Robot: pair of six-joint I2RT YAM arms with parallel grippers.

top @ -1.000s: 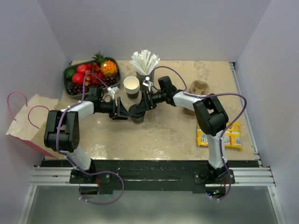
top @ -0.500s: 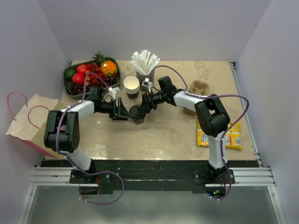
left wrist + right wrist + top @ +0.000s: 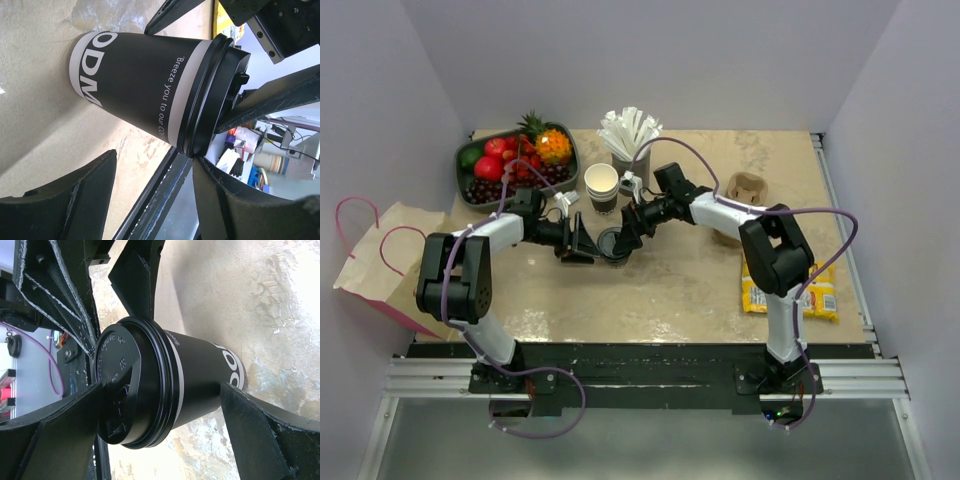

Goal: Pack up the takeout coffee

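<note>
The takeout coffee (image 3: pixel 613 243), likely light and crushable, wants a gentle mid-wall hold; the left hand (image 3: pixel 592 245) is partly closed at it and the spread right hand (image 3: pixel 625 232) seemingly just flanks it.

count, top view: one lidded takeout coffee (image 3: pixel 614 245), centre of frame; one stack of lidless cups (image 3: pixel 602 183) (number in the stack not discernible); one holder of white straws (image 3: pixel 629 135), upper centre; one fruit tray (image 3: pixel 459 172), upper left; one paper bag (image 3: pixel 390 255), left edge; one cardboard cup carrier (image 3: pixel 745 188); one yellow packet (image 3: pixel 823 297), lower right.
</note>
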